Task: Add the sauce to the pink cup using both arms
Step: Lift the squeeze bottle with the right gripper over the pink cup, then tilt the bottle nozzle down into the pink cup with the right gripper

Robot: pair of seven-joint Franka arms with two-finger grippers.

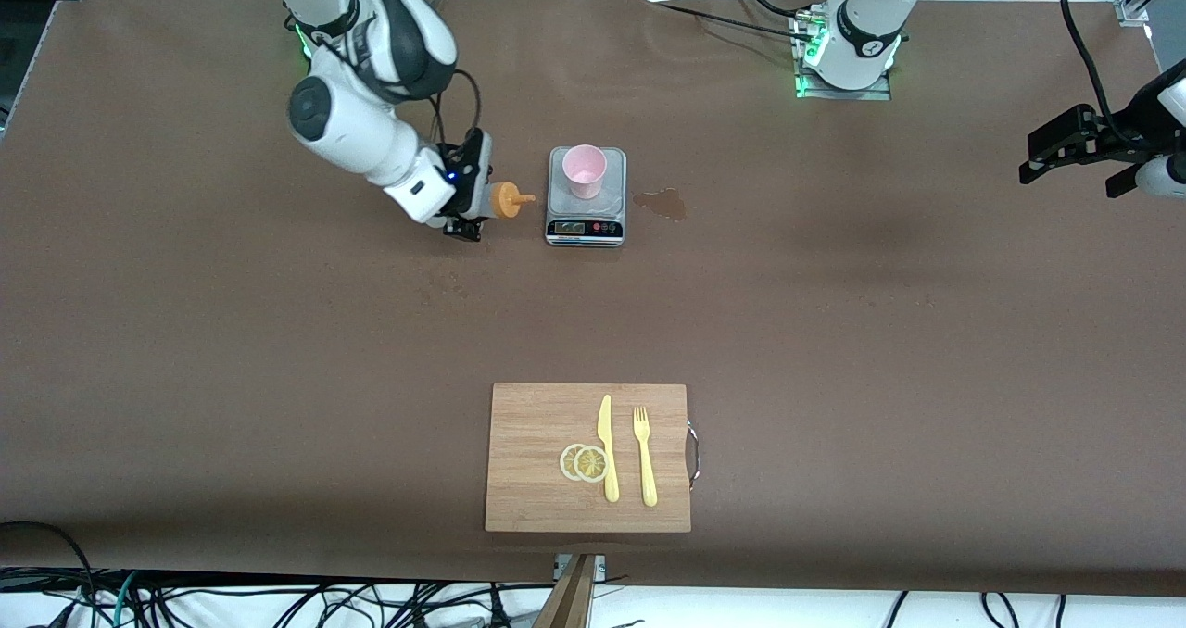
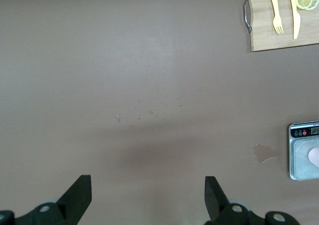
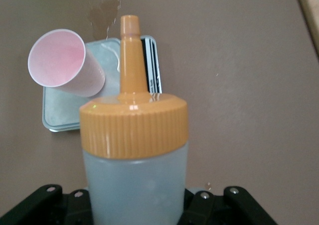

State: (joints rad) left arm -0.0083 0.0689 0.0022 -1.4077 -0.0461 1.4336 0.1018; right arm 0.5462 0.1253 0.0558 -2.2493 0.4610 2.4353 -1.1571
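The sauce (image 1: 505,199) is a whitish squeeze bottle with an orange nozzle cap. My right gripper (image 1: 466,204) is shut on its body. The bottle is held above the table, tipped on its side, with its nozzle pointing at the grey scale (image 1: 586,230). The pink cup (image 1: 585,170) stands upright on that scale. In the right wrist view the sauce (image 3: 134,130) fills the middle, with my right gripper (image 3: 134,205) round its body. The pink cup (image 3: 62,60) and the scale (image 3: 60,118) lie just past the nozzle tip. My left gripper (image 1: 1075,160) hangs open over bare table at the left arm's end, with nothing between its fingers (image 2: 79,190).
A brown spill (image 1: 662,204) marks the table beside the scale, toward the left arm's end. A wooden cutting board (image 1: 528,424) lies near the front camera. It carries a yellow knife (image 1: 608,447), a fork (image 1: 645,457) and lemon slices (image 1: 584,462).
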